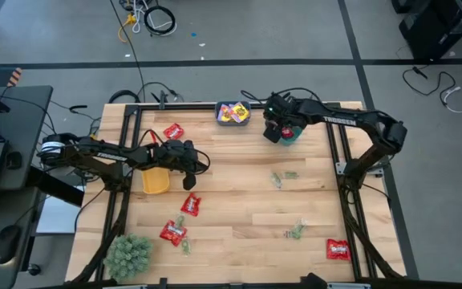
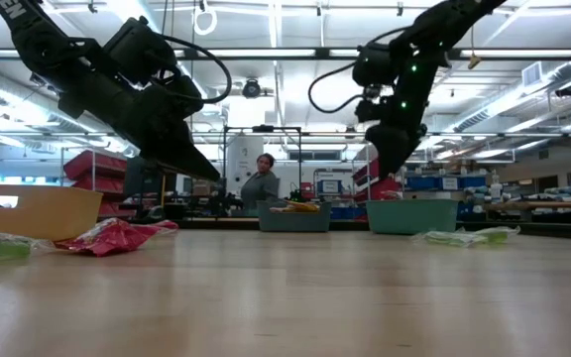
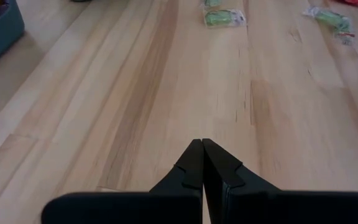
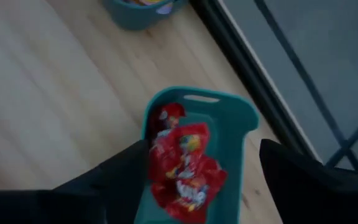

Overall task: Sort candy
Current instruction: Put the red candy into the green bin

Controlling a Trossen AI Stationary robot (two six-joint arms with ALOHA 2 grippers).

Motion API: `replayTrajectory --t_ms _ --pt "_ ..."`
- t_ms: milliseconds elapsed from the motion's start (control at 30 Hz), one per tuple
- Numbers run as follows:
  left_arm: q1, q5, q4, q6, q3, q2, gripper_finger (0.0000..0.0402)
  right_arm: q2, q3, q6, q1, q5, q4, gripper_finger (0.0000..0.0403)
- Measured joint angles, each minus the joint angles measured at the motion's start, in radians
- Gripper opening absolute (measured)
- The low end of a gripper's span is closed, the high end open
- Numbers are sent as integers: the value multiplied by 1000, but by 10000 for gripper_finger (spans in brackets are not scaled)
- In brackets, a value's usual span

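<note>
1. The small teal plastic bin (image 1: 293, 135) at the table's far edge is mostly covered from above by the right gripper (image 1: 280, 128); a red packet inside it shows beside the gripper in the high view.
2. Two pale green wrapped pieces (image 1: 296, 231) lie side by side in front of that bin.
3. Beside it, the printing on the yellow packets (image 1: 233, 113) in the second teal bin (image 1: 219, 117) is unreadable.

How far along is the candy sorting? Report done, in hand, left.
Done: red packets lie in the teal bin, and yellow packets in the other bin. In hand: nothing; the right gripper is open over the teal bin, and the left gripper is shut and empty. Left: red packets and green pieces lie scattered on the table.
</note>
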Motion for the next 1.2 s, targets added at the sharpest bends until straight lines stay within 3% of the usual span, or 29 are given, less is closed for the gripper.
replayTrajectory --t_ms 133,333,400,667,767,1000,1200 --pt "0 0 0 4 0 0 1 1 -6 12 0 -43 -3 236" --pt "0 -1 -1 5 0 0 1 75 -29 14 -17 -67 6 42" --pt "0 -1 -1 5 0 0 1 92 -36 14 -24 -66 38 15" --pt "0 -2 -4 7 0 0 1 143 -42 5 -72 -134 143 3" --pt "0 -2 -6 7 0 0 1 151 -42 6 -82 -134 147 17" --pt "0 -2 -10 3 0 0 1 42 -4 -8 -33 -122 -29 48" --pt "0 -9 -10 0 0 0 1 -104 -4 101 133 -138 -219 43"
